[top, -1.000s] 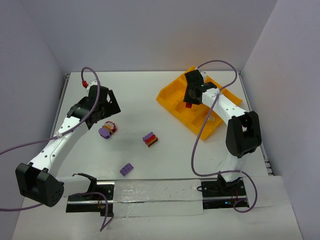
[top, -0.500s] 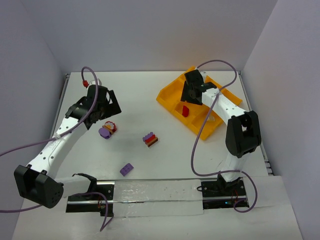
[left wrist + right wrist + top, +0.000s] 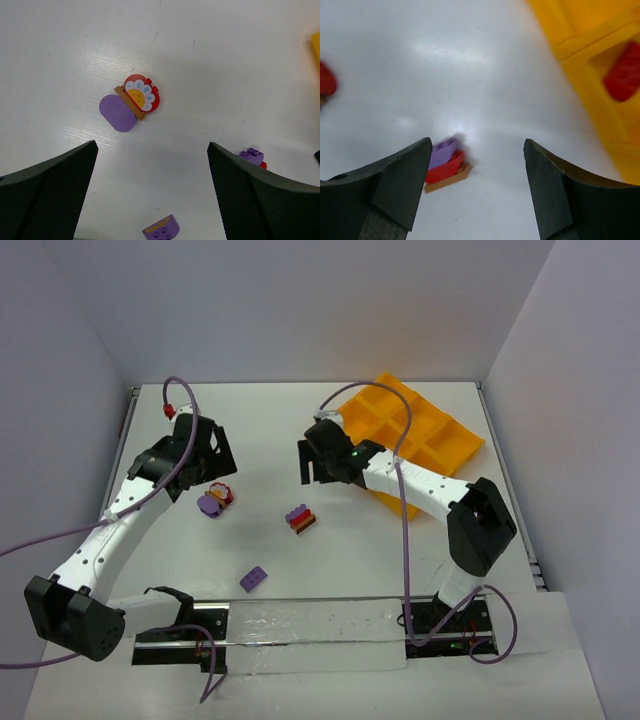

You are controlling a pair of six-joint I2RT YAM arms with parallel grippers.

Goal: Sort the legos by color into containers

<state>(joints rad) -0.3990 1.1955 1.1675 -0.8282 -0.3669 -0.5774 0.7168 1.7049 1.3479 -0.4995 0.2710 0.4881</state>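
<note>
The orange-yellow tray (image 3: 432, 436) lies at the far right; one compartment holds a red brick (image 3: 623, 75). A purple, red and brown stack (image 3: 300, 518) stands mid-table, also in the right wrist view (image 3: 445, 164). A flower cluster (image 3: 215, 501) of purple, brown, red and white lies left, also in the left wrist view (image 3: 131, 102). A loose purple brick (image 3: 253, 579) lies nearer, and shows in the left wrist view (image 3: 161, 229). My left gripper (image 3: 205, 455) is open above the cluster. My right gripper (image 3: 322, 462) is open, between tray and stack.
A white strip (image 3: 310, 625) runs along the table's near edge between the arm bases. Purple cables (image 3: 405, 530) trail from both arms. Grey walls close in the table on three sides.
</note>
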